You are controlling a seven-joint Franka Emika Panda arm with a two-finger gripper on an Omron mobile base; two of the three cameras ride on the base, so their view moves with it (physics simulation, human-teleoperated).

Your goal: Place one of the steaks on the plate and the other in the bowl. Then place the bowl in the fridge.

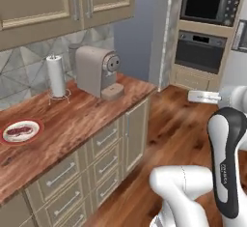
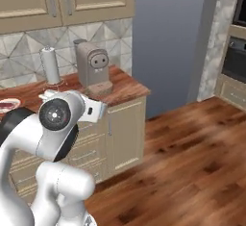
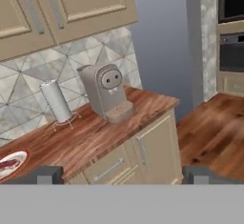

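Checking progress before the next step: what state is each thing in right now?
Gripper: open, holding nothing.
Plate: on the counter, one steak on it.
Paper towel roll: upright on its holder.
Coffee machine: upright by the wall.
Upper cabinets: doors shut.
Drawers: shut.

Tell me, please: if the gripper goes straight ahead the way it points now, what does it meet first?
The open gripper looks level at the counter end. Probably it would first meet the coffee machine or the wooden counter beside it; depth is unclear. Nothing stands between.
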